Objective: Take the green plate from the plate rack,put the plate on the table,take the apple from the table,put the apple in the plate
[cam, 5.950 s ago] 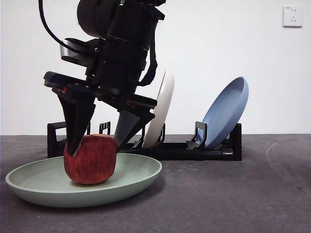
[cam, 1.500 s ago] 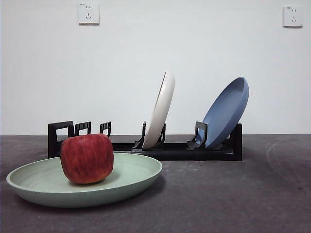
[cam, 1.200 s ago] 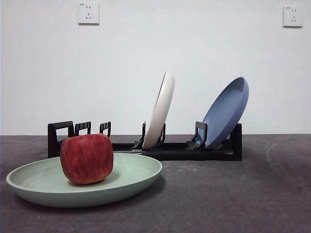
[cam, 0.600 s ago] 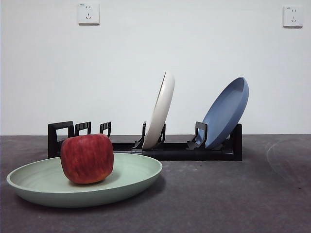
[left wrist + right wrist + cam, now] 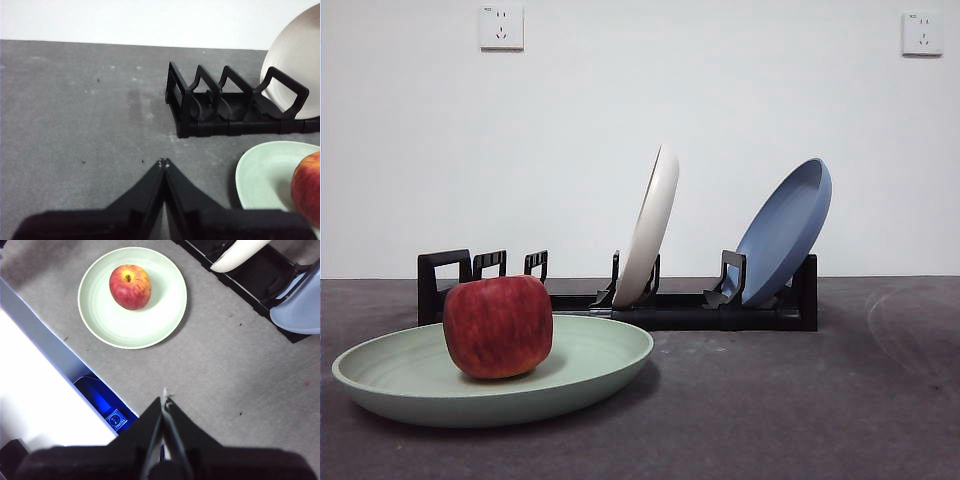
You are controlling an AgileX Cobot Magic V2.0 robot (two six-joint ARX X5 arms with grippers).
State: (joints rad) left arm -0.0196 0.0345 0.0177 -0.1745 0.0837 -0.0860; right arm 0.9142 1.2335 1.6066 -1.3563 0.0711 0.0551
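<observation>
The green plate [image 5: 590,365] lies flat on the table [image 5: 790,410] in front of the plate rack [image 5: 680,308]. The red apple [image 5: 498,326] sits upright in the plate. The right wrist view shows the apple [image 5: 130,287] in the plate [image 5: 160,315] from high above. The left wrist view shows the plate's edge [image 5: 260,172] and part of the apple [image 5: 307,187] beside the rack's empty end [image 5: 220,107]. My left gripper [image 5: 163,162] is shut and empty, off to the side of the plate. My right gripper [image 5: 164,400] is shut and empty, high above the table.
A cream-white plate [image 5: 652,228] and a blue plate [image 5: 785,232] stand tilted in the rack. The table's front edge and a white surface [image 5: 45,405] beyond it show in the right wrist view. Neither arm shows in the front view.
The arm that stood over the apple with its jaws around it 4.9 s ago has left the front view. The apple stays in the plate. Nothing on the table has moved in the last second.
</observation>
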